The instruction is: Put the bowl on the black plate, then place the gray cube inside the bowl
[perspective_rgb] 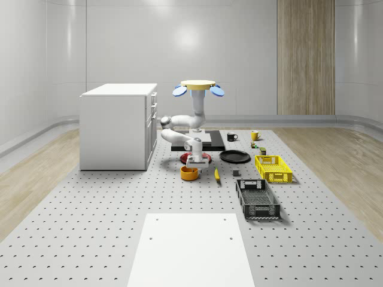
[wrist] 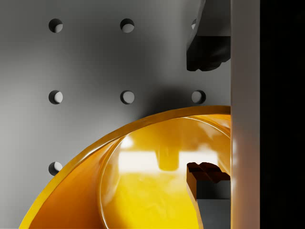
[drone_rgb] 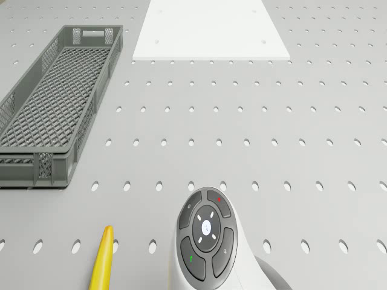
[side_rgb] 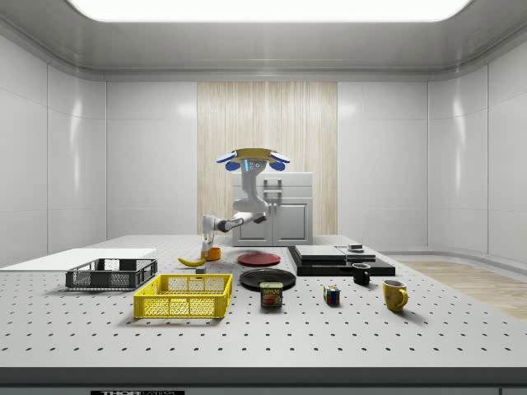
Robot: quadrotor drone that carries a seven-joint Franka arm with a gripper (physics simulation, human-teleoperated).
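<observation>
The drone [perspective_rgb: 198,87] hovers above the perforated table [perspective_rgb: 90,221], near the white cabinet [perspective_rgb: 116,125]. Its arm reaches down, the gripper [perspective_rgb: 195,161] straddling the orange bowl [perspective_rgb: 190,173] rim, apparently not yet clamped. The black plate [perspective_rgb: 234,156] lies apart, toward the whole-scene view's right.

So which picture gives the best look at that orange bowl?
The wrist view: the orange bowl looms close, rim and glossy inside plain. The whole-scene view shows it small, under the arm. In the side view it sits far off, beside the banana.

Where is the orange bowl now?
In the whole-scene view the orange bowl sits on the table just under the pincer, left of the banana.
</observation>
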